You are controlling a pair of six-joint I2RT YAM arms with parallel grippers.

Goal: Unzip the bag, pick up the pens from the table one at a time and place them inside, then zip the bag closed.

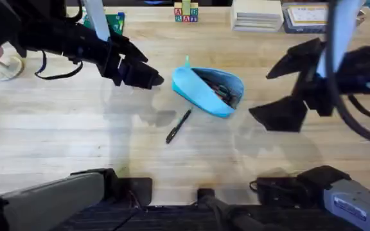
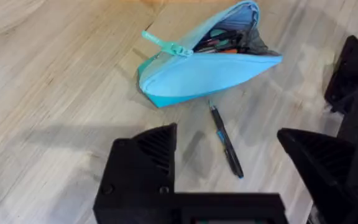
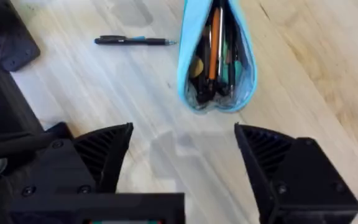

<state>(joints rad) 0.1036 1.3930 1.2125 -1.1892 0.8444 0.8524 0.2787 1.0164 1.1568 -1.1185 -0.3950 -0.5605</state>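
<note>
Now, by lines from near to far:
Pen (image 1: 178, 126): lies loose on the worktop (image 1: 56, 141), just near-left of the bag, not yet picked up.
Bag (image 1: 205, 93): mid-worktop, unzipped and gaping; several pens already inside.
Left end effector (image 1: 148, 79): hovers left of the bag, jaws spread wide, holding nothing.
Right end effector (image 1: 286, 90): hovers right of the bag, wide open, empty.
Progress: unzipping done; judged left are this last visible pen, then zipping shut.

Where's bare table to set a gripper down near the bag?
Bare table lies wide, left of the pen, and again between the bag and the right gripper. It is crowded where the pen lies just beside the bag.
</note>
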